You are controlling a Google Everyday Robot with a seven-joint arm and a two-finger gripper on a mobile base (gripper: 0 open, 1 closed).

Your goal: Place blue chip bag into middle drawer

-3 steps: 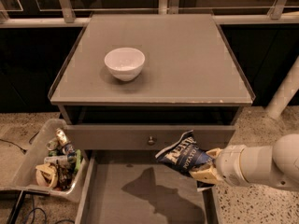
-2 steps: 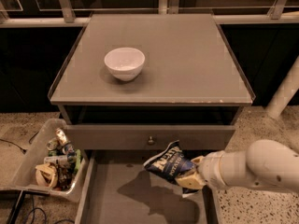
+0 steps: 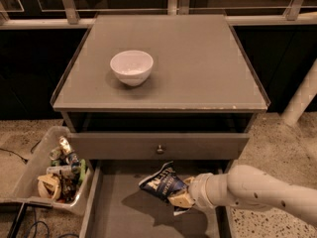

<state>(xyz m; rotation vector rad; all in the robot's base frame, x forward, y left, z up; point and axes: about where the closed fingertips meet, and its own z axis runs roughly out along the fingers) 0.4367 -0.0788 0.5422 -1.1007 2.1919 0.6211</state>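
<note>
Near end of middle drawer (image 3: 115, 218) cut off below. Partly hidden gripper (image 3: 181, 199) clamps blue chip bag (image 3: 159, 182), which sticks out leftward above drawer floor.

White arm (image 3: 257, 190), tan pincer (image 3: 180, 198) at tip

Blue chip bag (image 3: 159, 183), tilted in jaws over open middle drawer (image 3: 113, 202).

Gripper (image 3: 182, 199), reaching in from the right, clasps the blue chip bag (image 3: 159, 183) above the floor of the open middle drawer (image 3: 112, 203). A white bowl (image 3: 131, 67) stands on the cabinet top (image 3: 203, 68).
</note>
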